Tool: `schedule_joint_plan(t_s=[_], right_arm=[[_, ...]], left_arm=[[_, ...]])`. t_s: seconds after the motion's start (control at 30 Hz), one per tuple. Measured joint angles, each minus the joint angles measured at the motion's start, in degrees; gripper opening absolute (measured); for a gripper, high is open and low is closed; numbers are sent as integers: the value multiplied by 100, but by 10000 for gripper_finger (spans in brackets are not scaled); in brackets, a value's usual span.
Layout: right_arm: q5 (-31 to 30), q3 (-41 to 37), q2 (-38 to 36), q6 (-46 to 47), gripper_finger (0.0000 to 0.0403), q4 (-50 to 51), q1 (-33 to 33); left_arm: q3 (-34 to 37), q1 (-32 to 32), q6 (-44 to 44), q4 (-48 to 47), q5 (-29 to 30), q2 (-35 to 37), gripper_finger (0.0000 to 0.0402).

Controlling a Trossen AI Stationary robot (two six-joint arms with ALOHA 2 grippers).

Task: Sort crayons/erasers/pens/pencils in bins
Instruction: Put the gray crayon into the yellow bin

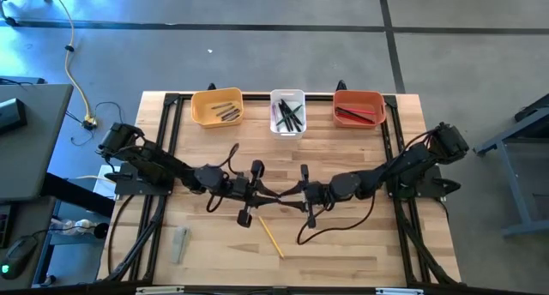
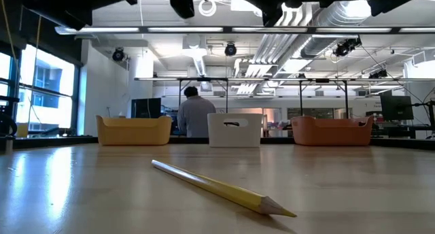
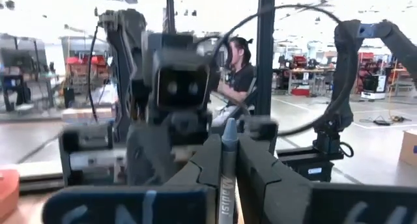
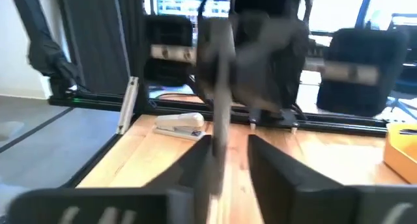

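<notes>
At the table's centre, the left gripper (image 1: 257, 189) and the right gripper (image 1: 302, 195) face each other closely. The left gripper is clamped on a grey crayon (image 3: 227, 160); the right gripper's fingers are partly open. A yellow pencil (image 1: 271, 237) lies loose on the wood just in front of them. Along the far edge stand the yellow-orange bin (image 1: 217, 107), white bin (image 1: 287, 111) holding pens, and red-orange bin (image 1: 358, 107). A stapler (image 1: 179, 244) sits near the left front.
</notes>
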State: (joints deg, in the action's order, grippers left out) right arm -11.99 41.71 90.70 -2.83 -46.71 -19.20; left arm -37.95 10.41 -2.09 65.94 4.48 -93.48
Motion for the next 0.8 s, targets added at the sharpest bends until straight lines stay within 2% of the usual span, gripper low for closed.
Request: schedule_joint_plan(t_s=[0.2, 0.37, 0.5, 0.63, 0.8], right_arm=[[-557, 0, -7, -31, 171, 484, 33], [-675, 0, -7, -256, 190, 917, 215], [-675, 0, -7, -462, 157, 1172, 439], [-671, 0, -17, -785, 92, 1443, 725], [-498, 0, -343, -1007, 16, 2142, 1298]], left_arm=[[0, -50, -398, -1152, 133, 828, 5], [0, -310, -571, -2764, 598, 1857, 5], [0, -739, -610, -4180, 1079, 2717, 4], [-71, -1423, -553, -5657, 1562, 3386, 4], [-633, -2591, -612, -7590, 2026, 3519, 4]])
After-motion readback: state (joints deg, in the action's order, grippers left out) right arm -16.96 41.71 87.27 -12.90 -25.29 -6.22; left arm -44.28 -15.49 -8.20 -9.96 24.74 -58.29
